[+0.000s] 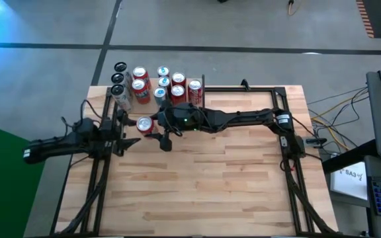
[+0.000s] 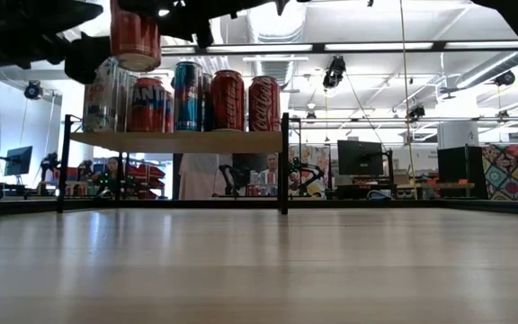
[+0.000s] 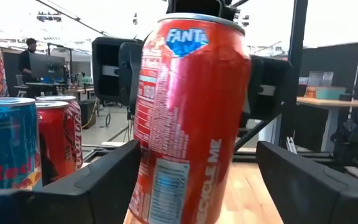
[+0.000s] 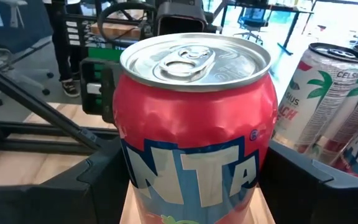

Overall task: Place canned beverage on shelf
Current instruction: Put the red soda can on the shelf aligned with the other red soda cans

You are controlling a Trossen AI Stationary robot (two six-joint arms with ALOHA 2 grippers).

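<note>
While a red Fanta can (image 1: 145, 125) is held in the air just in front of the shelf (image 2: 176, 141), both grippers are gathered around it.

Over the butcher-block tabletop (image 1: 204, 185), the shelf is seen at the far left edge, loaded with upright cans (image 1: 167, 84), red ones, blue ones and pale tall ones among them. Just in front of the shelf, the Fanta can is gripped by the right gripper (image 1: 152, 127), its fingers closed on the can's sides and the can lifted clear of the tabletop, near the height of the cans on the shelf. On the can's far side from the right arm, the left gripper (image 1: 132, 129) is found with its fingers spread wide on either side of the can, not touching it.
</note>
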